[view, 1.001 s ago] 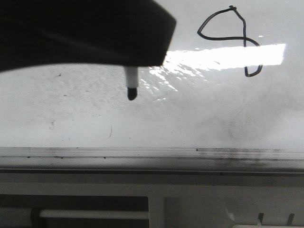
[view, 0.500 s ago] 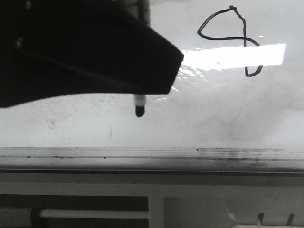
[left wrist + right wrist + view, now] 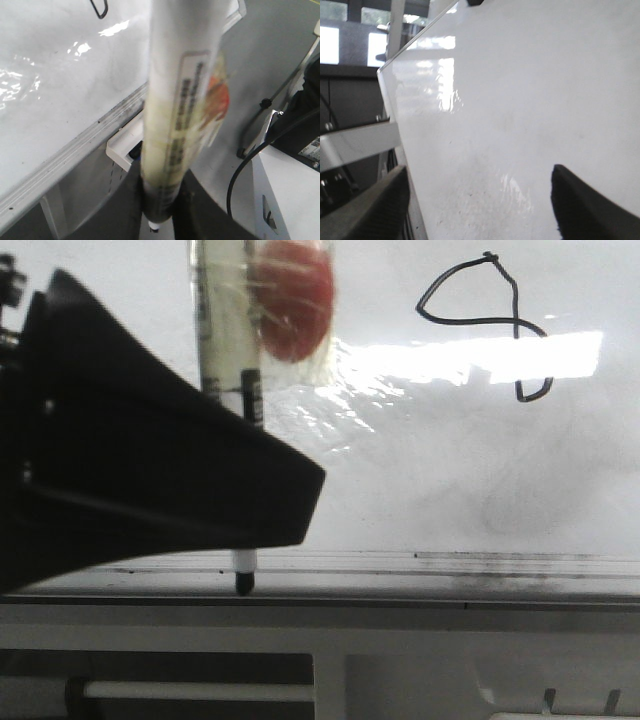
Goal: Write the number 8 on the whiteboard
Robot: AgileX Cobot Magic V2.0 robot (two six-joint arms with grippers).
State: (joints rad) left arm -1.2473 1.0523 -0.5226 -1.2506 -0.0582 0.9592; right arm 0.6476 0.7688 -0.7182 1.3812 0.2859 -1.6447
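The number 8 (image 3: 490,325), a thin black lopsided line, is on the whiteboard (image 3: 450,470) at the upper right; a bit of it shows in the left wrist view (image 3: 100,9). My left gripper (image 3: 245,520) is shut on a white marker (image 3: 225,330) with a red-orange label. The marker's black tip (image 3: 243,585) points down over the grey rail (image 3: 450,562), off the writing surface. In the left wrist view the marker (image 3: 180,110) stands between the fingers (image 3: 125,210). My right gripper (image 3: 477,210) is open and empty, facing the whiteboard (image 3: 520,100).
A white frame (image 3: 330,670) and a white rod (image 3: 190,691) sit below the rail. A black cable (image 3: 245,170) and a white box (image 3: 290,195) lie beside the board in the left wrist view. The board's side edge (image 3: 395,115) shows in the right wrist view.
My left gripper has dropped down the board with the marker. The tip went from the board's middle left down to the grey rail. The marker's body now shows above the gripper.
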